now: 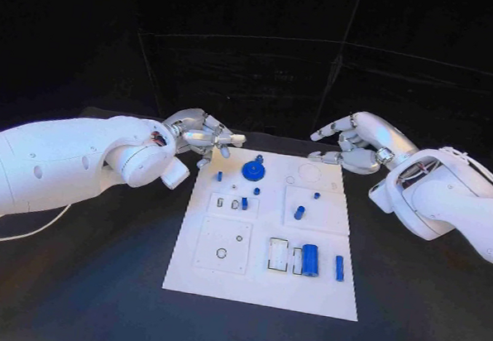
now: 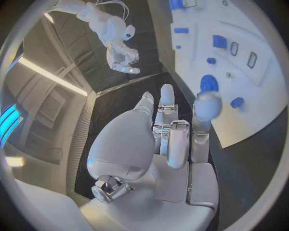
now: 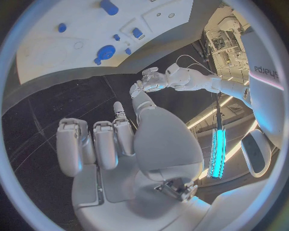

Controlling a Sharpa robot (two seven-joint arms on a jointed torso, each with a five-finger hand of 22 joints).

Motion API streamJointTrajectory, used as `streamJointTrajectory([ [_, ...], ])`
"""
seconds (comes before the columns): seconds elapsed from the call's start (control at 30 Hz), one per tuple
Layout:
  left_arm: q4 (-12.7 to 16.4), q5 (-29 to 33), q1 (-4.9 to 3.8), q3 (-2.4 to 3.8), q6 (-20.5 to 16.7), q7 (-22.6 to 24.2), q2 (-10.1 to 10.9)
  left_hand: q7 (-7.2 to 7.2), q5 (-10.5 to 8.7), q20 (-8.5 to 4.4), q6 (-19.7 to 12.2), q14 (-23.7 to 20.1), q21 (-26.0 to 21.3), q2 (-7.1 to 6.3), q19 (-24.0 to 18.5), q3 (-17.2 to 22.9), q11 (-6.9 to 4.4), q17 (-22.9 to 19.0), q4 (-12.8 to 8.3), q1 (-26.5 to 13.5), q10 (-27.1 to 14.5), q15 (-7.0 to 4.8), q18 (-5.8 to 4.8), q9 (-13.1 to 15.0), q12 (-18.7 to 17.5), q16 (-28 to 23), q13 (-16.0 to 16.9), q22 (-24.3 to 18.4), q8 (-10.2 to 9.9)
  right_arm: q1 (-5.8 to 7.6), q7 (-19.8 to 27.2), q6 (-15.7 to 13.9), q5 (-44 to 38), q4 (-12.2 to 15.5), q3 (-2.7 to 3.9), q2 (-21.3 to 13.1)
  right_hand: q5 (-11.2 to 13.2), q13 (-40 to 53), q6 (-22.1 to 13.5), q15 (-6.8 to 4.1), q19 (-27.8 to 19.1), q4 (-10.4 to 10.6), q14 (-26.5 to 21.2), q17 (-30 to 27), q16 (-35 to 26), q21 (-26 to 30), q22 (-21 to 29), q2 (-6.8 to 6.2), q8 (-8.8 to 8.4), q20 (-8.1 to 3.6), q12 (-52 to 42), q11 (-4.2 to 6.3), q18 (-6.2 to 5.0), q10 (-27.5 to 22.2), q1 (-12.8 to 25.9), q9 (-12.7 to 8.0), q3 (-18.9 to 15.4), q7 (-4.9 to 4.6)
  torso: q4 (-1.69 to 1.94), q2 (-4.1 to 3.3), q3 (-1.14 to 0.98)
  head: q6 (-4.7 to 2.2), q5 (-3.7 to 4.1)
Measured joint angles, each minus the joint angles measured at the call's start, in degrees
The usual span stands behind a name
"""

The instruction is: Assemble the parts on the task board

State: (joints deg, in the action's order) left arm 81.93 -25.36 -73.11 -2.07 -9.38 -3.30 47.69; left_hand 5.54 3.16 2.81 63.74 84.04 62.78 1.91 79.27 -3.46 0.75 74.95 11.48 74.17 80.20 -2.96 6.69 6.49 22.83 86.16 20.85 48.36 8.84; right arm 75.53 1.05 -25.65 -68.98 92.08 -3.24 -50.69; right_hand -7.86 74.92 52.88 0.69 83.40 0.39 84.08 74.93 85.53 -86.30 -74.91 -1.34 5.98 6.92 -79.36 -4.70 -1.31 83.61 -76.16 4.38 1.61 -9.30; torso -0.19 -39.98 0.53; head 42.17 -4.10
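The left hand (image 1: 203, 136) hovers just off the far left corner of the task board (image 1: 262, 293), fingers loosely curled with gaps between them; in the left wrist view (image 2: 175, 130) nothing sits between the fingertips, so it holds nothing. Just beside it on the board stands a small blue peg (image 1: 218, 176), and a little further in sits the blue gear (image 1: 254, 170), flat on the plate, with another small blue piece (image 1: 259, 159) at its far edge. Toward the near end of the board a blue cylinder (image 1: 310, 259) lies beside an empty rectangular slot (image 1: 278, 254), and a slim blue bar (image 1: 340, 268) lies just to its right. Two more short blue pegs (image 1: 299, 212) stand in the middle right panel. The right hand (image 1: 357, 146) hangs over the far right corner, fingers spread and bent, also empty; the right wrist view (image 3: 114, 139) shows its palm clear.

No part is held yet, so the step in hand looks like a first reach, probably by the left hand toward the gear or the peg next to it. To do it well, the hand should come down from above with thumb and finger set either side of the chosen piece, avoid brushing the neighbouring peg, and close only once the part is centred. The right hand should keep off the board meanwhile
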Motion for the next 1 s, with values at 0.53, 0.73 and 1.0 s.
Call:
streamJointTrajectory([
  [0.53,-2.59,-21.86,-3.17,-3.63,12.06,-23.76,-7.45,-2.17,-0.27,-0.86,-2.75,0.01,16.29,3.26,1.66,-9.99,-1.36,-0.01,4.94,-9.65,-2.9,-1.05,-2.34,11.46,40.43,3.67,39.26,21.64,13.76,0.69,-2.61,0.96,2.79,-1.07,-0.02,-1.07,-5.07,0.0,0.2,-0.3,-0.18,3.3,-0.13,-0.01,-0.67,0.26,0.0,-0.22,0.36,-0.18,-0.68,0.32,0.0,0.32,0.85,-0.21,-4.25,0.21,-0.02,1.02,-0.58,0.72,-0.15],
  [0.73,-3.36,-23.89,-3.82,-4.79,14.01,-26.46,-9.28,-2.02,-0.28,-0.86,-4.55,0.01,16.68,4.35,1.66,-10.46,-1.37,-0.01,4.96,-7.61,-2.92,-1.04,-2.34,14.27,41.64,3.67,40.53,22.39,16.3,0.69,-3.79,1.27,2.78,-1.52,-0.03,-0.42,-6.99,0.0,0.21,-0.3,-0.18,3.82,-0.14,-0.01,-0.67,0.26,0.0,-0.22,0.5,-0.18,-0.68,0.32,0.0,0.32,0.85,-0.27,-5.25,0.21,0.01,1.0,-0.52,0.64,-0.15],
  [1.0,-4.6,-25.11,-4.23,-5.28,16.15,-28.08,-11.15,-1.99,-0.27,-0.86,-5.42,0.01,16.93,4.89,1.66,-10.77,-1.37,-0.01,4.95,-6.79,-2.92,-1.04,-2.34,15.8,41.97,3.67,40.89,22.74,17.43,0.7,-5.04,1.66,2.6,-2.02,-0.04,0.34,-7.74,0.0,0.2,-0.3,-0.2,4.03,-0.14,-0.01,-0.67,0.47,0.0,-0.22,0.5,-0.2,-0.68,0.32,0.0,0.32,0.85,-0.27,-5.46,0.21,0.01,0.96,-0.49,0.93,-0.16],
])
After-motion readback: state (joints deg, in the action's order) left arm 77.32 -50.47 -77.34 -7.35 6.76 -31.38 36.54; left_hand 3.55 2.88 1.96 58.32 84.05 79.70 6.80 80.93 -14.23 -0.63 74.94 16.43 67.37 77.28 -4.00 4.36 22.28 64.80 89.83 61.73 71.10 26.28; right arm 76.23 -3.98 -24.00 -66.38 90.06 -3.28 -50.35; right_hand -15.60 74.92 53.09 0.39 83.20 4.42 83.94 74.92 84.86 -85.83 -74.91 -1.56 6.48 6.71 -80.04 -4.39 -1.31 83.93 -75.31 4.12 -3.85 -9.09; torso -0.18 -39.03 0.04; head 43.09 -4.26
